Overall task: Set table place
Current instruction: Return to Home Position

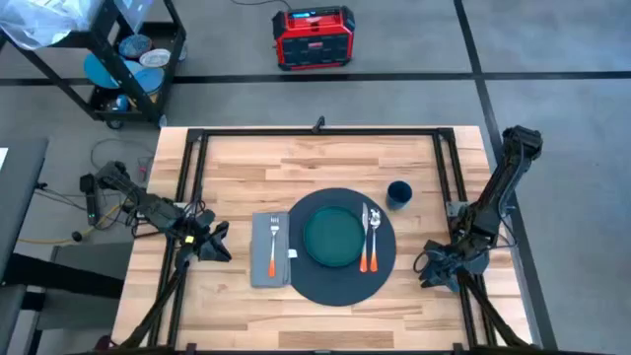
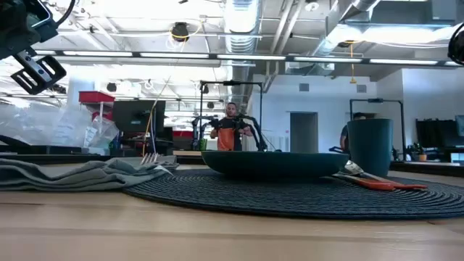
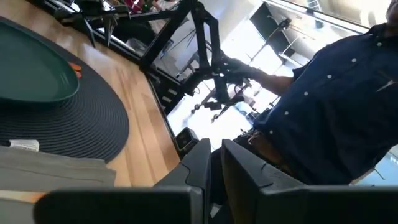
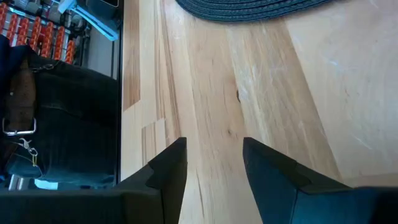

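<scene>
Wood table [image 1: 256,168] stands on a grey concrete floor, with a red box [image 1: 314,37] beyond its far edge. Dark mat [image 1: 335,288] lies mid-table and bears a green plate [image 1: 333,237]. Grey napkin [image 1: 264,261] touches the mat's left edge; blue cup [image 1: 398,193] stands just beside its far right. Left gripper [image 1: 219,247] is left of the mat, jaws nearly closed and empty. Right gripper [image 1: 430,271] is right of the mat, jaws apart and empty.

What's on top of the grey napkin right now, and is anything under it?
An orange-handled fork lies on the napkin. Whatever is beneath is hidden by the cloth. The left gripper waits beside it, the right gripper beyond the mat.
</scene>
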You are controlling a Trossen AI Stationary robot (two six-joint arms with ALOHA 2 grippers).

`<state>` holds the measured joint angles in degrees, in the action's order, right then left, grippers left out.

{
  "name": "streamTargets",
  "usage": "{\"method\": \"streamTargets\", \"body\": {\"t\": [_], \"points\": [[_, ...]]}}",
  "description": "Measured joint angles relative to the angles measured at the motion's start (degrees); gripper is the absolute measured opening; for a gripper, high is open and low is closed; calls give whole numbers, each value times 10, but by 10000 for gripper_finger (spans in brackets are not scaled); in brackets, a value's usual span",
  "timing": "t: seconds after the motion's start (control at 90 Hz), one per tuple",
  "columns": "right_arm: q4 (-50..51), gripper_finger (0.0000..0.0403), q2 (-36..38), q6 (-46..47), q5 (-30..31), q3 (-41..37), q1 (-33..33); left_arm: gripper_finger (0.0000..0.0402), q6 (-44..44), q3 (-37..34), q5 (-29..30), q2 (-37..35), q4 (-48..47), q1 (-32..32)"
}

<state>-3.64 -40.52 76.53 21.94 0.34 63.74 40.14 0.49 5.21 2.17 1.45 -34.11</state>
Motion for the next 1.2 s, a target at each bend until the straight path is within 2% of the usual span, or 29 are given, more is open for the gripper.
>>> {"method": "streamTargets", "body": {"t": [0.078, 0.289, 0.522, 0.789, 1.2], "points": [[0, 143, 13, 0, 0, 0, 0, 22, 0, 0, 0, 0, 0, 0], [0, 143, 154, 0, -1, 0, 0, 22, 0, -1, 0, 0, 0, 0], [0, 143, 248, 0, -1, 0, 0, 22, 0, -1, 0, -14, -1, 0], [0, 143, 295, 0, -1, 0, 0, 22, 0, -1, 0, -20, -1, -1], [-1, 143, 293, 0, 0, 0, 0, 22, 0, -1, 0, -18, -2, -1]]}}
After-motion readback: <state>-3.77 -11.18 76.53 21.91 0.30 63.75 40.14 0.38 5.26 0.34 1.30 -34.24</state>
